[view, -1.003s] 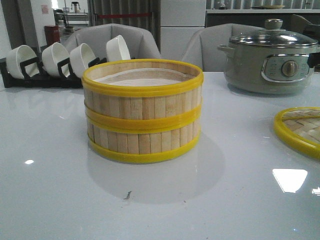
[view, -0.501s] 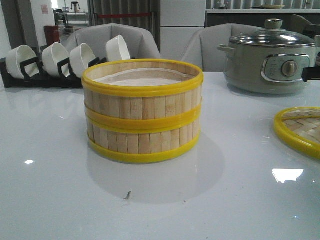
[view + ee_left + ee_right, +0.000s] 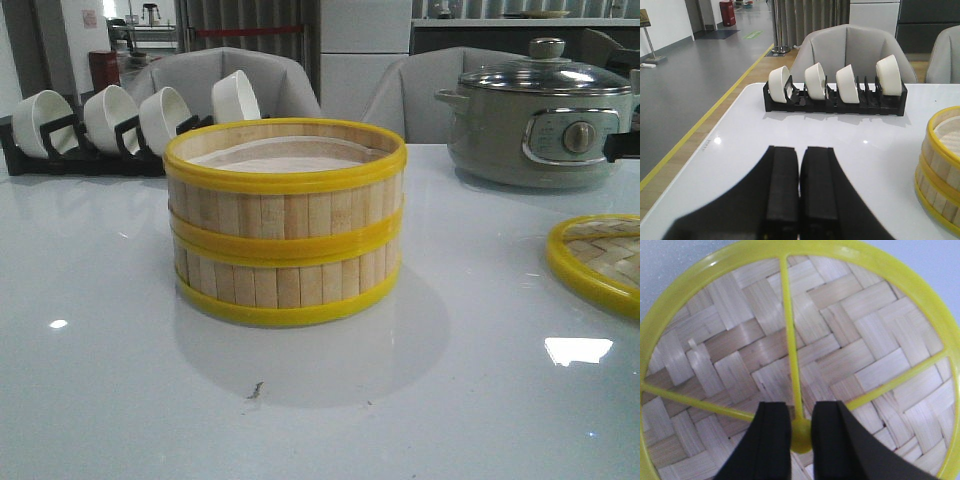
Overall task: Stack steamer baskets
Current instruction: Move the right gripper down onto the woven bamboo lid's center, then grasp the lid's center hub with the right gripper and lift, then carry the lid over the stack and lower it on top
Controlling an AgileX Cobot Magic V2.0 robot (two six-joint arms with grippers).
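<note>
Compared with the front view of a second ago, little has altered: the two steamer baskets [image 3: 285,222] stand stacked at centre frame, one squarely on the other, rims aligned, pale liner visible in the upper one. The only difference is at the right edge of the frame, beside the grey-green pot [image 3: 540,115], where a dark part, probably of the right arm, now sits slightly lower than it did. My judgement: the stacking itself appears complete, and attention has passed to the woven lid [image 3: 598,262] lying flat on the table [image 3: 100,400] at right, well apart from the stack.

Right gripper [image 3: 800,432]: the wrist view looks straight down onto the lid's yellow-ribbed face. The jaws stand narrowly parted, the lid's central yellow hub [image 3: 801,432] between them. Whether the fingers actually press the hub cannot be told; the lid has not left the table.

Left gripper [image 3: 799,187]: jaws brought together, holding nothing, hovering over bare table in the lower centre of its view, facing the bowl rack [image 3: 835,92] at upper centre. The stack's edge shows at that view's right margin.
</note>
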